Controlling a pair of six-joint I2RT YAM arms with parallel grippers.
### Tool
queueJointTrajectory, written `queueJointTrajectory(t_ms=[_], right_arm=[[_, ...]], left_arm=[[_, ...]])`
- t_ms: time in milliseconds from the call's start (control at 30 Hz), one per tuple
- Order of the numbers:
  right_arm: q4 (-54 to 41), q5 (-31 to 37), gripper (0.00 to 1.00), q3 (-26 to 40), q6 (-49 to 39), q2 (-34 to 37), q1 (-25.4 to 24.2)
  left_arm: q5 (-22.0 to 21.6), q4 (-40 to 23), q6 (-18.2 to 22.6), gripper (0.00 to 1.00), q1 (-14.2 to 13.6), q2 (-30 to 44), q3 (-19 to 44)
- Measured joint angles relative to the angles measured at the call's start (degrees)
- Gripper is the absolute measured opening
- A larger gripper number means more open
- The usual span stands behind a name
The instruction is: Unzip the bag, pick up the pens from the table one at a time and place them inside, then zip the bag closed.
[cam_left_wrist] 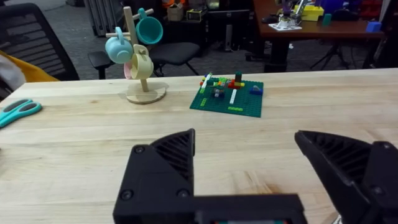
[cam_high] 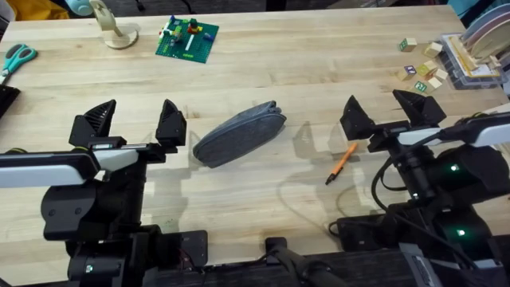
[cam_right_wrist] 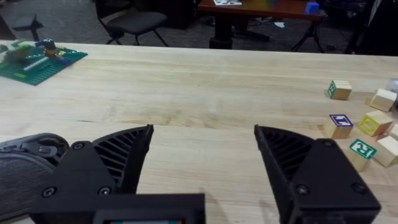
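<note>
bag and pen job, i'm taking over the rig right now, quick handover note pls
Left end effector: open, holding nothing, just left of the bag.
Right end effector: open, holding nothing, above the orange pen.
The bag lies mid-table, apparently still zipped. One pen lies to its right, near the right arm's base.
Done: nothing yet.
Left: unzip the bag, put the pen inside, zip it closed.
</note>
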Motion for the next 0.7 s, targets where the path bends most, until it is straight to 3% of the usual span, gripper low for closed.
queueJointTrajectory(t_ms=[700], right_arm=[[-0.9,0.11,0.997,0.35,-0.62,0.09,-0.01]], left_arm=[[0.47,0.0,0.67,0.993,0.0,0.0,0.0]])
